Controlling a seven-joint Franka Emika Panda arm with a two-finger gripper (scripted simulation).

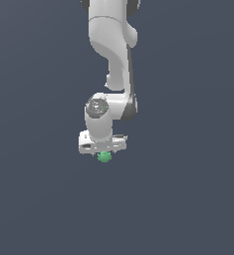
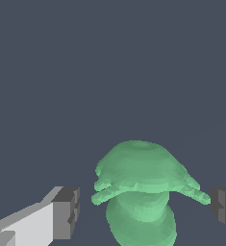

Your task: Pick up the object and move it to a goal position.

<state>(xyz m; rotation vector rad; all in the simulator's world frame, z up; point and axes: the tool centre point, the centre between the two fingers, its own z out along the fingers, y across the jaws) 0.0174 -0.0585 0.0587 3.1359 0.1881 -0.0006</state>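
The green object is seen between the spread fingers of the claw, untouched on either side; centring should be held before the fingers are closed evenly on it.

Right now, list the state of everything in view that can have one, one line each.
Gripper: open, jaws standing on either side of the green blob with gaps showing in the wrist view.
Green blob: directly under the gripper, between the jaws, not clamped; whether it rests on the floor cannot be told.
Arm: reaching down over the blob.
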